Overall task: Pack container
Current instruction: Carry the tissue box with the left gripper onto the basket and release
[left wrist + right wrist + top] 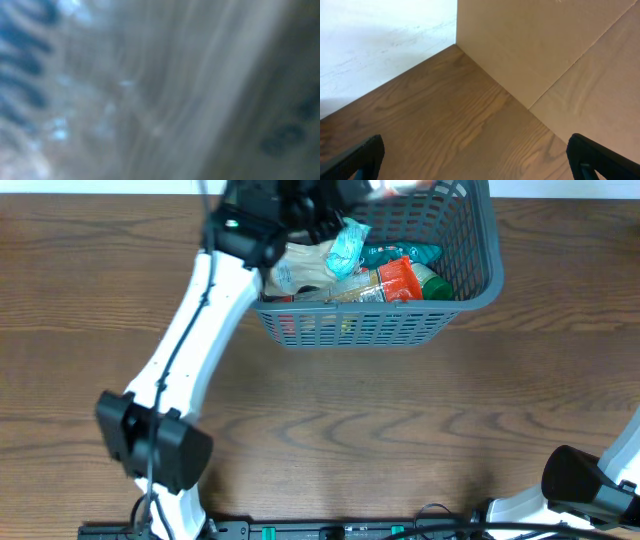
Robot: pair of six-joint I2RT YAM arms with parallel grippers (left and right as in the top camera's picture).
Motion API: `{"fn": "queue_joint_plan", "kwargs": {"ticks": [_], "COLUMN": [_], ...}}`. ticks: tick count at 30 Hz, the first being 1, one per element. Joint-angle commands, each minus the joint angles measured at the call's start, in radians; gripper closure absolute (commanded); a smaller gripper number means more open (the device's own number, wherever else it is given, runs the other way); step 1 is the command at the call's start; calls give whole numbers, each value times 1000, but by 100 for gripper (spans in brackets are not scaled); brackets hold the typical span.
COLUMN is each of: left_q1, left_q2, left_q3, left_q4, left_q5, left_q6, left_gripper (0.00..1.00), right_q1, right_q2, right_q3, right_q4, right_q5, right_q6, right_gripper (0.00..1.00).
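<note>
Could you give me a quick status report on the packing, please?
Left gripper over the basket, jaws not readable. Right gripper open, empty, above the table. Several packets in the basket; nothing seen blocking.

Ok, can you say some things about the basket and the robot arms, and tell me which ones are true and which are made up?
1. The container sits at the far side of the table. True.
2. The container is empty. False: packets lie in it, among them an orange packet and a teal packet.
3. The left arm reaches over the container. True.
4. The right gripper is holding a packet. False: it is open, with only bare table between its fingers.
5. The left wrist view is sharp. False: it is too blurred to make anything out.
</note>
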Motion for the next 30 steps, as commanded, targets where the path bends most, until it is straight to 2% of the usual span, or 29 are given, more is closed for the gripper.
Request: {"fn": "queue_joint_plan", "kwargs": {"ticks": [1, 8, 18, 19, 20, 21, 22, 27, 30], "left_q1": [-33, -58, -57, -57, -57, -57, -57, -57, -57], "left_q2": [28, 104, 118, 118, 118, 118, 118, 109, 86], "left_q3": [25, 25, 23, 23, 23, 23, 23, 24, 25], "left_q4": [0, -68, -93, -98, -100, -101, -100, -98, -87], "left_q5": [21, 17, -35, -35, -35, -35, -35, -36, -94], "left_q6": [14, 14, 2, 2, 2, 1, -2, -2, -2], "left_gripper": [94, 94, 93, 87, 62, 18, 2, 1, 2], "right_q1": [-5, -5, -5, -5, -5, -5, -5, -5, -5], "right_q2": [-4, -4, -4, -4, -4, -4, -4, -4, -4], "right_q3": [0, 0, 0, 0, 0, 0, 0, 0, 0], "right_q4": [-2, -2, -2, -2, -2, -2, -2, -2, -2], "right_q5": [6, 6, 6, 6, 6, 6, 6, 6, 6], "right_q6": [15, 15, 15, 15, 15, 15, 15, 15, 15], "right_gripper": [1, 1, 1, 1, 1, 1, 1, 1, 1]}}
